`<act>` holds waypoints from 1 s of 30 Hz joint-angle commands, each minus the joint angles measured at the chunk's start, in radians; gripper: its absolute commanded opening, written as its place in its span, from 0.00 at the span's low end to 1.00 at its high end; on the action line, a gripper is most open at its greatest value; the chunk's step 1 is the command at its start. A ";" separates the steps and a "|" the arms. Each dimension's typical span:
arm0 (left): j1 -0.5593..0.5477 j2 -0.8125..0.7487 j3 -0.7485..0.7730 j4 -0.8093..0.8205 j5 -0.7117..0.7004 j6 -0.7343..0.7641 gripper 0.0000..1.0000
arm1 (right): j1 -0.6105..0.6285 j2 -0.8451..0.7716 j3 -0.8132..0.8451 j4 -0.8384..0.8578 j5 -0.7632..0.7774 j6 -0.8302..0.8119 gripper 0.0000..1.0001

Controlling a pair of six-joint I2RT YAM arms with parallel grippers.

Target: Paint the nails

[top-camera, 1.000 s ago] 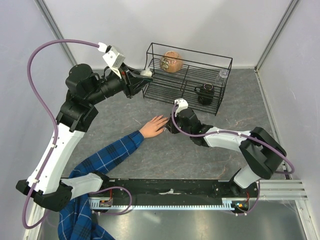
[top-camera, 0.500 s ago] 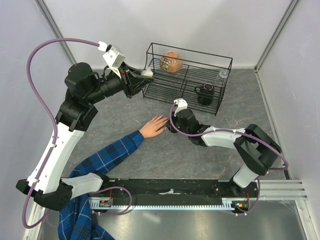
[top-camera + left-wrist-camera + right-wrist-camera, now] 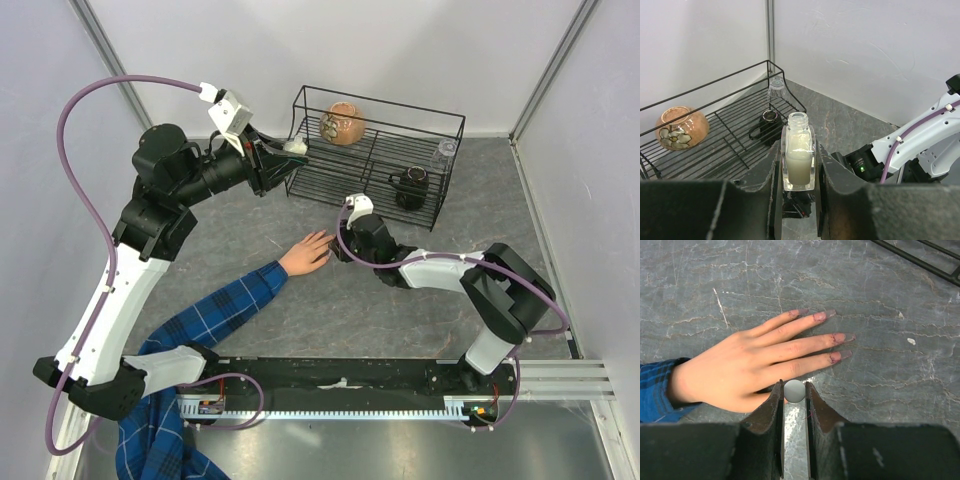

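Found the left jaws clamped against both sides of a small clear bottle (image 3: 799,152), neck upward, uncapped, partly filled with pale liquid. Saw it held in the air just beside the left end of a black wire rack (image 3: 350,172). Noted in the rack a round brown vase (image 3: 342,123), a small dark pot (image 3: 410,185) and a clear glass (image 3: 445,152). Found the right jaws almost closed, pinching a small round whitish piece (image 3: 794,390) seen end-on; could not tell what lay beneath it. Located these jaws low over the grey counter (image 3: 700,270), at the near edge of the hand (image 3: 740,365). Saw the hand lying flat, palm down, fingers spread, in front of the rack. Made out the nails (image 3: 849,337) on four fingertips, tinged reddish-purple, a little apart from the jaws; fifth fingertip hidden. Traced a blue plaid sleeve (image 3: 215,310) from the wrist back toward the arm bases.
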 commanded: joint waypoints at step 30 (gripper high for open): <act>-0.003 -0.006 0.027 0.016 0.029 0.006 0.02 | -0.006 0.062 0.055 0.047 -0.038 -0.006 0.00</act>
